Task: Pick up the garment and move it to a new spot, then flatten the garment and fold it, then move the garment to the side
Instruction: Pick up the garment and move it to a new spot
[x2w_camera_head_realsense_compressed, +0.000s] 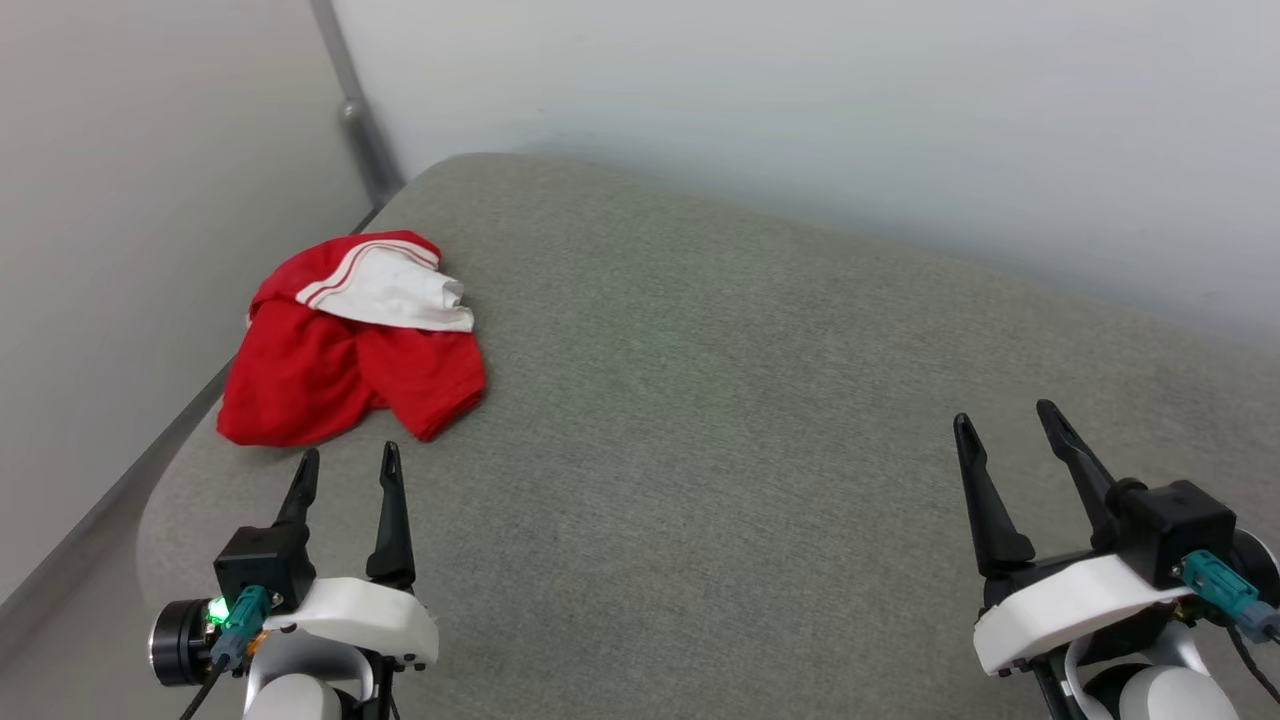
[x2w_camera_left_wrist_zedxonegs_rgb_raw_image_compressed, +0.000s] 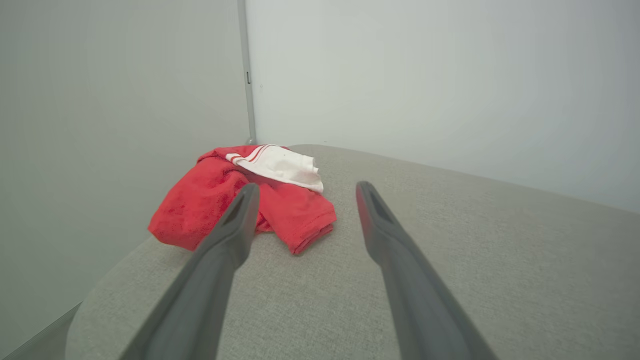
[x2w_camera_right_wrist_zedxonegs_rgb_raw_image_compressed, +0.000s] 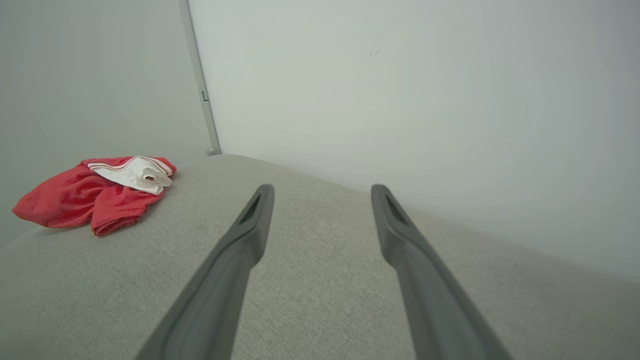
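The garment (x2w_camera_head_realsense_compressed: 340, 350) is a crumpled red heap with a white, red-striped sleeve on top, lying at the left end of the grey cushioned surface (x2w_camera_head_realsense_compressed: 720, 420). My left gripper (x2w_camera_head_realsense_compressed: 348, 455) is open just in front of it, fingertips a short way off the cloth's near edge and holding nothing. The left wrist view has the garment (x2w_camera_left_wrist_zedxonegs_rgb_raw_image_compressed: 210, 200) straight ahead, partly behind the left finger. My right gripper (x2w_camera_head_realsense_compressed: 1004, 415) stands open and empty far to the right. In the right wrist view the garment (x2w_camera_right_wrist_zedxonegs_rgb_raw_image_compressed: 90, 197) lies far off to the left.
Pale walls close in behind and on the left, meeting at a grey corner post (x2w_camera_head_realsense_compressed: 350, 110). The cushion's rounded left edge (x2w_camera_head_realsense_compressed: 160, 490) drops off right beside the garment. Bare grey cushion stretches between the two grippers.
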